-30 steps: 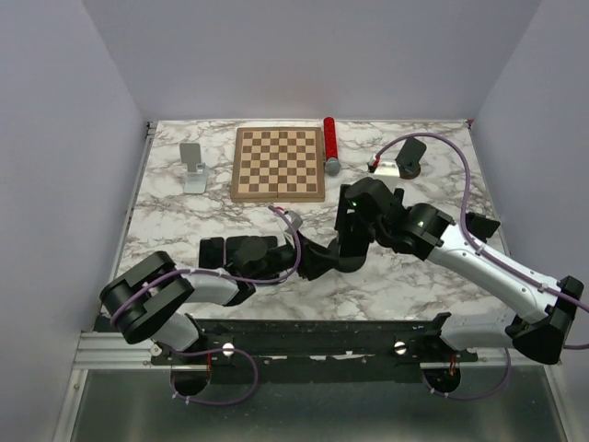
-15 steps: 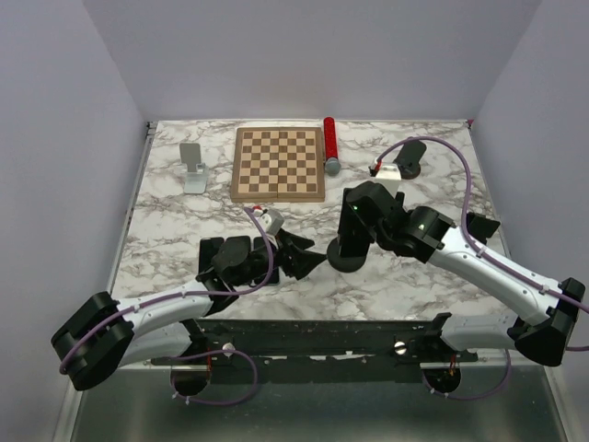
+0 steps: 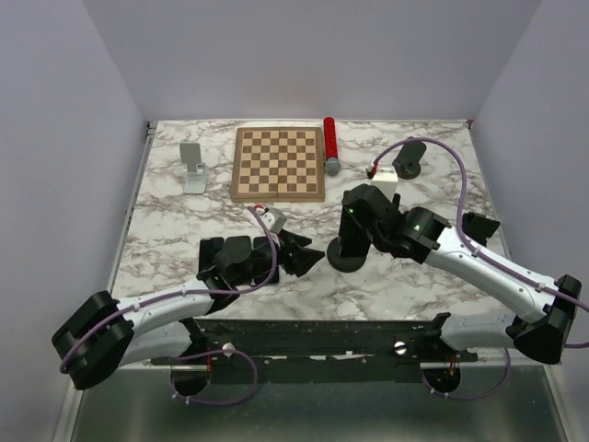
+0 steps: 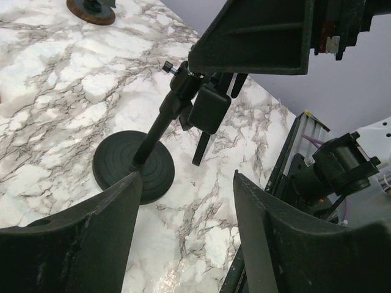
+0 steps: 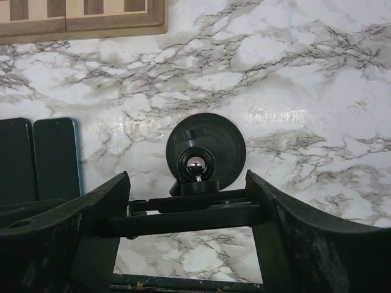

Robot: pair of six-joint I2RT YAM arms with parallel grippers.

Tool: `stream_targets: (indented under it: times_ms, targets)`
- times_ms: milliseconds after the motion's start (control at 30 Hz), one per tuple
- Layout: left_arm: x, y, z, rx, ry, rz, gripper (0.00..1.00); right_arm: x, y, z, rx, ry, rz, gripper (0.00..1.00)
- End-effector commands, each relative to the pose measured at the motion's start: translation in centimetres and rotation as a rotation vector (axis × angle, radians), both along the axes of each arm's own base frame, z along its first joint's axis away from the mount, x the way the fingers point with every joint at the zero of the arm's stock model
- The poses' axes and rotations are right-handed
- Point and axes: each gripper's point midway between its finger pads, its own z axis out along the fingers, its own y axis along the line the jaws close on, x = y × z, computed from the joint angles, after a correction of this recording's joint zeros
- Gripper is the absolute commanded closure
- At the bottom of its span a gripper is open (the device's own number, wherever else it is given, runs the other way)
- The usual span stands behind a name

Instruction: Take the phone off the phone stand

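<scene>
The black phone stand has a round base [image 3: 346, 258] on the marble table, and a thin pole rises from it. In the left wrist view the base [image 4: 133, 166] and pole stand under a dark flat phone [image 4: 256, 36] held at the top. My right gripper [image 3: 357, 214] is above the stand. In the right wrist view it [image 5: 190, 213] is shut on the phone [image 5: 183, 221], seen edge-on across both fingers, with the stand's ball joint [image 5: 195, 163] and base [image 5: 206, 149] below. My left gripper [image 3: 308, 255] is open and empty just left of the base, clear of it [image 4: 186, 183].
Two dark phones [image 5: 56, 159] lie flat on the table left of the stand, partly under my left arm. A chessboard [image 3: 278, 163], a red-handled stick [image 3: 329, 143], a silver stand [image 3: 193, 168] and a black stand are at the back.
My left gripper has pulled back to the left from the stand's base and is open beside it. My right gripper has stayed over the stand.
</scene>
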Motion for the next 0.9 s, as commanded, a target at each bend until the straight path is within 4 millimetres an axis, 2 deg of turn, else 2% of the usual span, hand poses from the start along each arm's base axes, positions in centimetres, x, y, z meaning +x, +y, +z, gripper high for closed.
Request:
stream_targets:
  times_ms: [0, 67, 167, 233, 333, 367, 567, 733, 833, 867]
  targets:
    - [-0.6, -2.2, 1.2, 0.012, -0.041, -0.121, 0.3, -0.1, -0.4, 0.0, 0.008, -0.032, -0.002, 0.28]
    - [-0.6, -3.0, 1.4, 0.016, -0.047, -0.151, 0.3, -0.2, -0.2, 0.3, 0.029, -0.049, 0.019, 0.39]
    - [0.0, -3.9, 1.6, 0.022, -0.048, -0.159, 0.37, -0.1, 0.0, 0.2, 0.029, -0.053, 0.034, 0.64]
    - [0.4, -4.3, 1.9, 0.025, -0.048, -0.159, 0.41, -0.1, 0.1, 0.1, 0.021, -0.047, 0.038, 0.74]
    - [0.9, -5.1, 2.0, 0.028, -0.045, -0.17, 0.42, 0.0, 0.2, 0.1, 0.006, -0.045, 0.046, 0.97]
    - [0.9, -5.3, 1.9, 0.035, -0.045, -0.178, 0.43, 0.0, 0.2, 0.1, 0.006, -0.046, 0.049, 0.99]
    - [1.3, -6.5, 1.9, 0.043, -0.069, -0.215, 0.47, -0.2, 1.2, 0.6, 0.043, -0.034, 0.117, 0.99]
    - [1.8, -7.2, 1.5, 0.052, -0.07, -0.223, 0.39, 0.0, 1.1, 0.2, 0.053, -0.017, 0.11, 0.99]
    - [2.1, -7.4, 1.3, 0.051, -0.072, -0.213, 0.4, 0.1, 1.0, 0.3, 0.052, -0.018, 0.111, 0.99]
    - [2.2, -7.4, 1.4, 0.046, -0.075, -0.212, 0.43, 0.1, 1.0, 0.2, 0.047, -0.016, 0.112, 0.99]
